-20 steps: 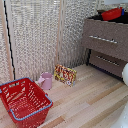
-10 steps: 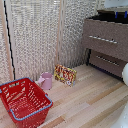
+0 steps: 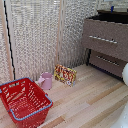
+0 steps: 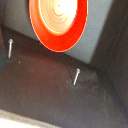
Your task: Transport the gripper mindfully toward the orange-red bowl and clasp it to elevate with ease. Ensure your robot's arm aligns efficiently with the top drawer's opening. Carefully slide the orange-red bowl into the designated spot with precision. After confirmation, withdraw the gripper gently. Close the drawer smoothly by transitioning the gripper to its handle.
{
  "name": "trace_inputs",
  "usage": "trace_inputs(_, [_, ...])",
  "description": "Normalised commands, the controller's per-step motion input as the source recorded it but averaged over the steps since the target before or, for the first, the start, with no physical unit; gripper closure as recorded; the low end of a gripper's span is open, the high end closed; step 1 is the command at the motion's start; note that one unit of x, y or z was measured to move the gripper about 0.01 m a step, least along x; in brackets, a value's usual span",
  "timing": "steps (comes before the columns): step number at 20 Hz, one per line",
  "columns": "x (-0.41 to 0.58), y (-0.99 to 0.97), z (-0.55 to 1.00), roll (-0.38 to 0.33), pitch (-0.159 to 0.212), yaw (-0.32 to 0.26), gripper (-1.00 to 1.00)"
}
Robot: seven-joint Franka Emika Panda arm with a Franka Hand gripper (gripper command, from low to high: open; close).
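The orange-red bowl (image 4: pixel 57 22) shows only in the wrist view, seen face-on and low inside the dark top drawer, on its grey floor (image 4: pixel 55 90). In the exterior view the top drawer (image 3: pixel 102 31) stands open at the exterior view's right, and its silver handle (image 3: pixel 102 39) runs across the tall front. Only a small blue-tipped bit of my gripper (image 3: pixel 111 7) shows above the drawer opening, and the bowl is hidden there. My fingers do not show in the wrist view. A rounded white joint of the robot's arm (image 3: pixel 125 74) is at the right edge.
A shorter-fronted drawer (image 3: pixel 107 62) sits below the top one. A red wire basket (image 3: pixel 25 102), a pink mug (image 3: pixel 46 80) and a colourful box (image 3: pixel 65 75) stand on the wooden floor by the white slatted wall. Two screws (image 4: pixel 76 76) stick out from the inside of the drawer's front.
The bowl has gone down into the open drawer. The bowl showed above the drawer's rim a second ago and is now hidden in the exterior view.
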Motion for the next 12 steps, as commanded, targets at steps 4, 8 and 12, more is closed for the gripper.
trace_inputs(4, [-0.032, 0.0, 0.15, -0.23, 0.108, 0.235, -1.0])
trace_inputs(8, [-0.054, 0.05, 0.15, -0.215, 0.168, 0.227, -1.0])
trace_inputs(12, [-0.083, 0.06, 0.08, -0.272, 0.171, 0.192, -1.0])
